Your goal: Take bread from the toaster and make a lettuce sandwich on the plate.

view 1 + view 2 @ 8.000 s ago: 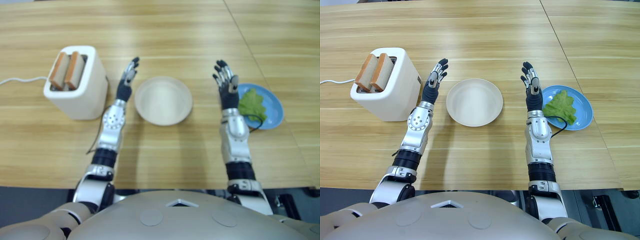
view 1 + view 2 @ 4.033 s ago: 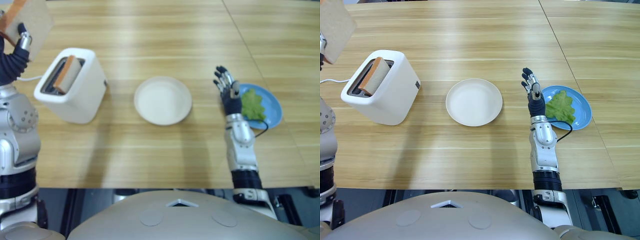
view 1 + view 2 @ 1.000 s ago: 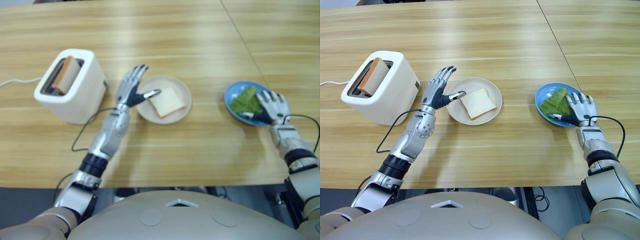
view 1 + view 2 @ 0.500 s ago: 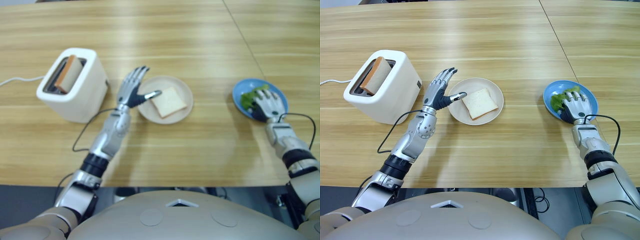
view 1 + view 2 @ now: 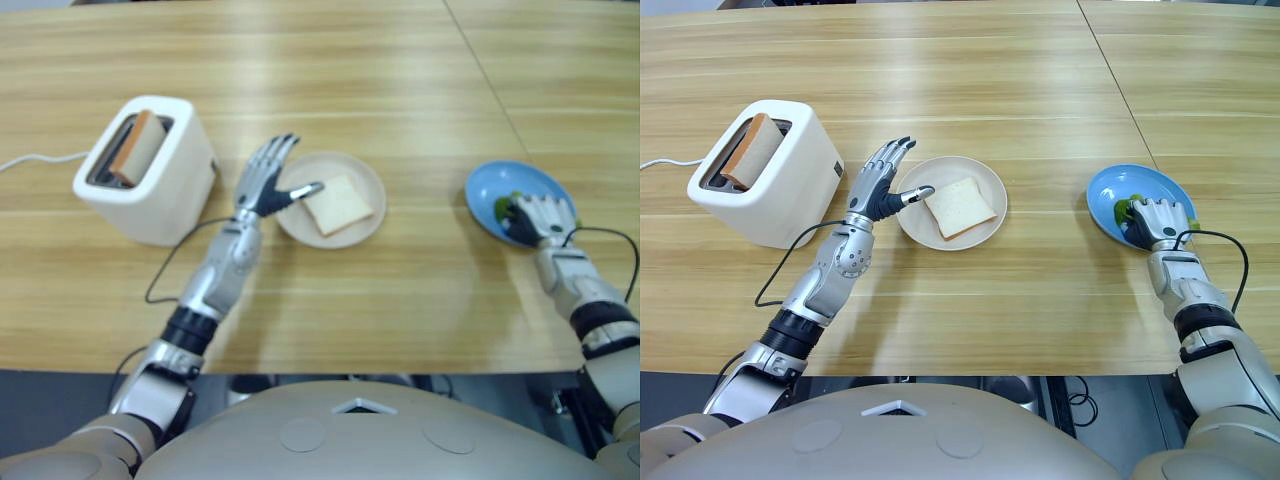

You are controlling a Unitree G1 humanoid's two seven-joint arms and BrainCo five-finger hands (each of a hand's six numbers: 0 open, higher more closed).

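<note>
One surface (image 5: 1040,80) is shared: the toaster (image 5: 775,195), a second slice (image 5: 748,150) left in it; the plate (image 5: 940,238), where a bread slice (image 5: 960,207) is laid beside the left hand (image 5: 880,185), fingers kept spread; the blue dish (image 5: 1135,183), where lettuce (image 5: 1122,211) has just been bunched under the right hand (image 5: 1158,221), fingers curled on it, judged ready for lifting.

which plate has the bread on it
The beige plate beside the left hand: a bread slice lies flat on it. The blue plate, under the right hand, holds only lettuce.
</note>
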